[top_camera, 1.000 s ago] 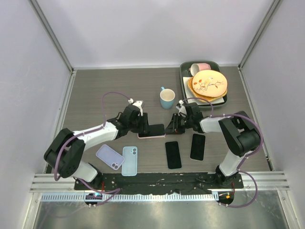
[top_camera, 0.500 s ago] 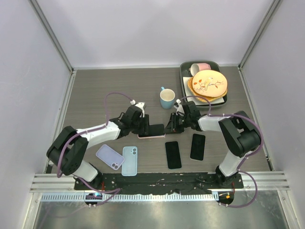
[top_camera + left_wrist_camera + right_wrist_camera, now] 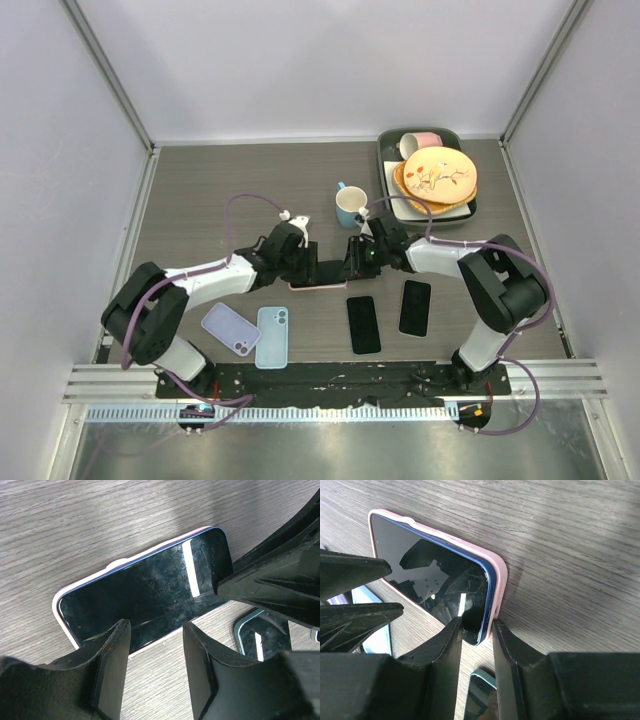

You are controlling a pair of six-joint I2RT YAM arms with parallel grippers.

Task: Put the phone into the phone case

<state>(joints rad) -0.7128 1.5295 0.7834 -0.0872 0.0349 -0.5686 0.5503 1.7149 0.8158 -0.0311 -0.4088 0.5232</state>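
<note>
A dark phone [image 3: 322, 272] with a blue rim lies in a pink phone case [image 3: 312, 287] at the table's middle. In the right wrist view the phone's [image 3: 427, 570] right end sits raised above the case's lip [image 3: 498, 575]. My right gripper [image 3: 353, 266] pinches that end, one finger on the screen and one against the case's side [image 3: 476, 625]. My left gripper [image 3: 303, 262] is open over the phone's near long edge [image 3: 155, 645], its left finger overlapping the screen [image 3: 145, 587]. The case rim [image 3: 56, 601] shows at the left end.
Two black phones [image 3: 363, 323] [image 3: 415, 307] lie near the front, one with a teal rim [image 3: 260, 640]. A lavender case [image 3: 231, 328] and a light blue case [image 3: 272, 336] lie front left. A blue mug [image 3: 351, 207] stands behind. A tray [image 3: 386, 160] of plates is back right.
Both grippers were already at the phone and have barely moved: the left moved slightly right, the right moved slightly left. The phone has stayed in place.
</note>
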